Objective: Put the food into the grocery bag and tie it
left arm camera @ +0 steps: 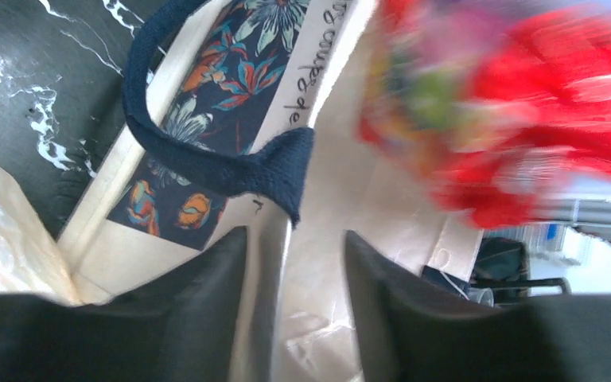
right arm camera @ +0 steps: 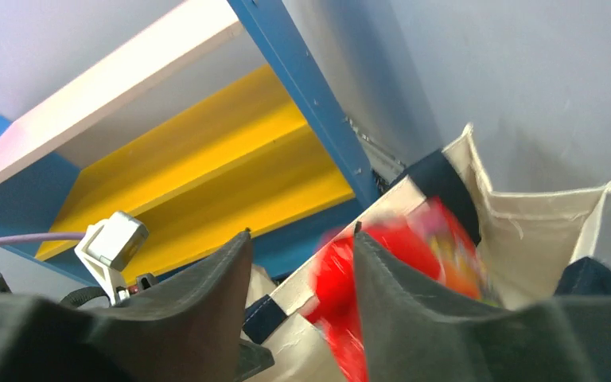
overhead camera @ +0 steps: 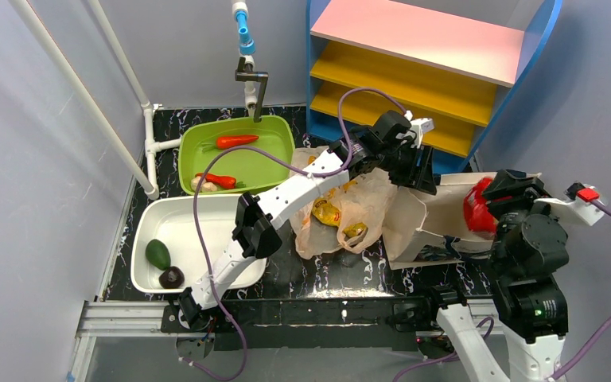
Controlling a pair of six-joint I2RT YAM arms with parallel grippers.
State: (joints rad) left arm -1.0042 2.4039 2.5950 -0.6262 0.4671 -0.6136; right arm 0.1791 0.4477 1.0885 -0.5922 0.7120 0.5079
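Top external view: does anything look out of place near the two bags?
No. The red food item is at the mouth of the cream canvas tote, where the task wants the food.

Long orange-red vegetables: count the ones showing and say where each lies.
2. Both lie in the green plastic basin: one orange-red vegetable by its far rim, the other orange-red vegetable by its near rim. More may be hidden elsewhere.

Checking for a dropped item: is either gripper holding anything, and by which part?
Nothing looks held. Both the left gripper and right gripper have fingers apart; a blurred red packet shows beyond the right one, at the canvas tote.
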